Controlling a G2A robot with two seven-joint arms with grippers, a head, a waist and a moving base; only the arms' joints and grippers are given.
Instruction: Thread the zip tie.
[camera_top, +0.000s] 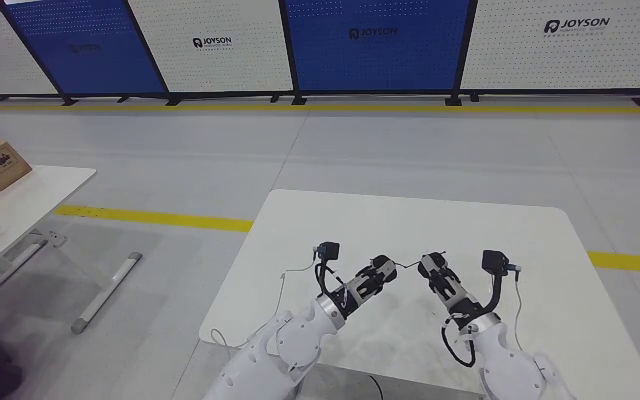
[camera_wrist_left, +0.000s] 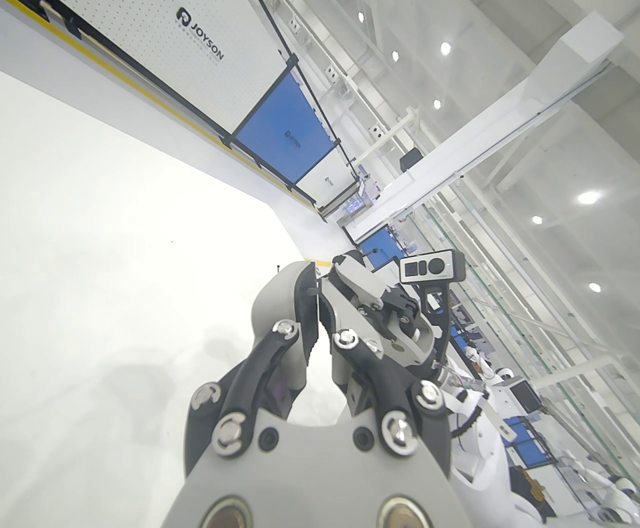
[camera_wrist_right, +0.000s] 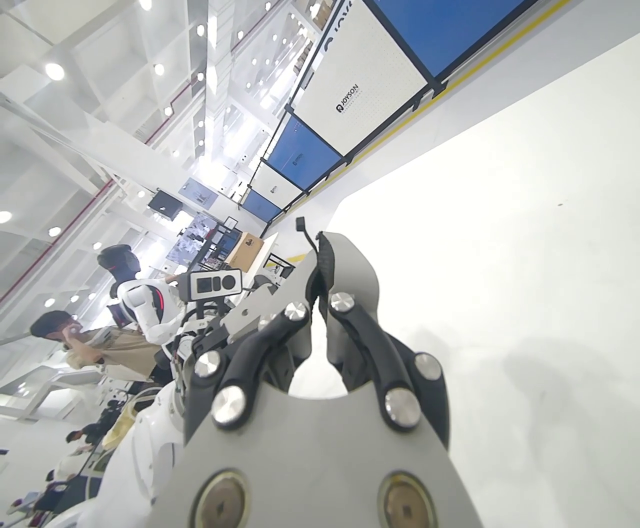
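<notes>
Alignment step: zip tie (camera_wrist_right: 300, 224) pinched near its head by right gripper (camera_wrist_right: 320, 242), strap by left gripper (camera_wrist_left: 316, 275); strap is best fed slowly, held square to the slot.

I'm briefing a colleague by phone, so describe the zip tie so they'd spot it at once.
Over the white table, the left gripper and right gripper face each other, tips nearly meeting. The zip tie is the thin black strap bridging them, its square head poking out of the right gripper; its neighbours are far bulkier.
</notes>
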